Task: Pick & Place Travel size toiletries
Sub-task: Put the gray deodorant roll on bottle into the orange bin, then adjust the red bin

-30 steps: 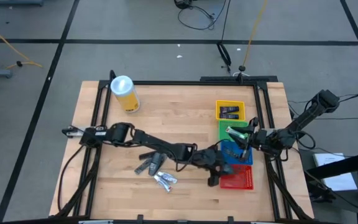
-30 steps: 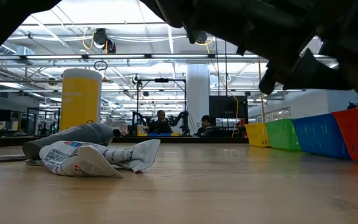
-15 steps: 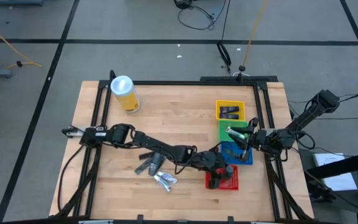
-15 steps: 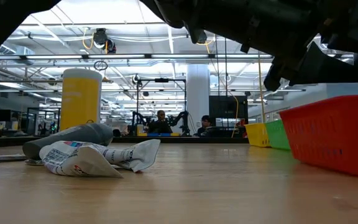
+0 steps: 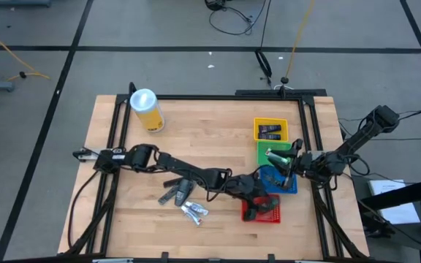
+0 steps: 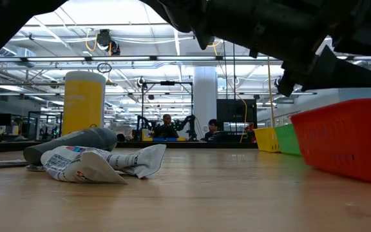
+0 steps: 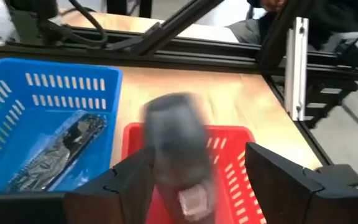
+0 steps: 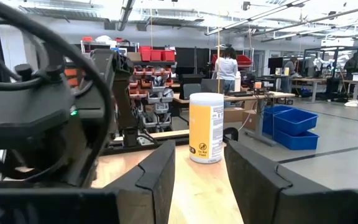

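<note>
My left gripper point(image 5: 255, 207) point(image 7: 194, 186) hangs open over the red tray point(image 5: 271, 212) point(image 7: 232, 163). A dark tube point(image 7: 174, 144) shows blurred between its fingers, close to one of them. Dark tubes point(image 5: 175, 193) and silvery sachets point(image 5: 194, 212) lie loose on the wood at the left arm's middle. Two dark items point(image 5: 270, 132) lie in the yellow tray, a white-green tube point(image 5: 273, 155) in the green tray, and a silvery sachet point(image 7: 59, 148) in the blue tray point(image 7: 73, 81). My right gripper point(image 5: 291, 165) point(image 8: 194, 177) waits open above the green and blue trays, with nothing between its fingers. My left gripper stands open around the dark tube's lower end point(image 7: 188, 199), slanting down from the table's left side. The tube is blurred above the red tray's floor. I cannot tell whether either finger touches it.
A tall yellow canister with a white lid point(image 5: 146, 109) point(image 6: 84, 103) stands at the far left. The four trays sit in a row by the right edge. A black frame rims the table. Bare wood lies in the middle and along the near edge.
The red tray has slid toward the table's left, out of line with the blue tray, and now lies under my left gripper. That slide came in the first half second; since then it has kept still. My left gripper has rolled a little in place.
</note>
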Controlling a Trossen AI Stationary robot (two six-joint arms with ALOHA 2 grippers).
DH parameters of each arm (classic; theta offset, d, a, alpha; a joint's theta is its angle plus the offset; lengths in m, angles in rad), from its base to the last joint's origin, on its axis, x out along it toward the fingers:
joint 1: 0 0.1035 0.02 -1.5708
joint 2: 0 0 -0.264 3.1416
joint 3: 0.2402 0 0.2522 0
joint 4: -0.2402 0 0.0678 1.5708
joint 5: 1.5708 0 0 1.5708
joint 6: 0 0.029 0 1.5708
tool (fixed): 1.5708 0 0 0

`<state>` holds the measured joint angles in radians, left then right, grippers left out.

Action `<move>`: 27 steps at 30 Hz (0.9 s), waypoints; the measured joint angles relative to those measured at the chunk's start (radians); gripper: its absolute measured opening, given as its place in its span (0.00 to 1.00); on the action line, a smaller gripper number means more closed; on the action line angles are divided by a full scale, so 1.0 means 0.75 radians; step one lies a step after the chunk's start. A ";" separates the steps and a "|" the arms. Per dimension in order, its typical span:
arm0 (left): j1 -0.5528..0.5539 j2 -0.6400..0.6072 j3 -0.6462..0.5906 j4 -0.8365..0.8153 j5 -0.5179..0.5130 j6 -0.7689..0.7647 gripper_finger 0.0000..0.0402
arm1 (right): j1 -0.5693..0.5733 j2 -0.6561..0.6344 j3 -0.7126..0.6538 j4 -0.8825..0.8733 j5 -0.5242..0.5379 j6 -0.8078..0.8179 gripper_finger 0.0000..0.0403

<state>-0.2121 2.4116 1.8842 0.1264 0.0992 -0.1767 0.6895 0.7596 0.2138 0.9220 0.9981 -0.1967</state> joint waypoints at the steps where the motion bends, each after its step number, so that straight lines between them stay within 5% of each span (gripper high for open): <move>1: 0.006 0.000 0.000 -0.002 0.022 -0.006 0.63 | 0.000 0.004 0.000 -0.007 0.000 0.004 0.33; 11: 0.028 -0.108 -0.002 -0.188 0.035 0.069 0.79 | 0.000 0.020 0.001 -0.143 -0.001 0.117 0.33; 21: -0.082 -0.329 -0.070 -0.764 -0.466 0.214 0.71 | 0.000 0.225 0.090 -0.225 -0.048 0.142 0.33; 27: -0.100 -0.379 -0.391 -0.693 -0.458 0.052 0.64 | 0.000 0.388 0.403 -0.773 -0.227 0.372 0.32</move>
<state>-0.2870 2.1270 1.5912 -0.3936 -0.2441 -0.1377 0.6895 1.0506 0.5163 0.3422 0.8281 0.0820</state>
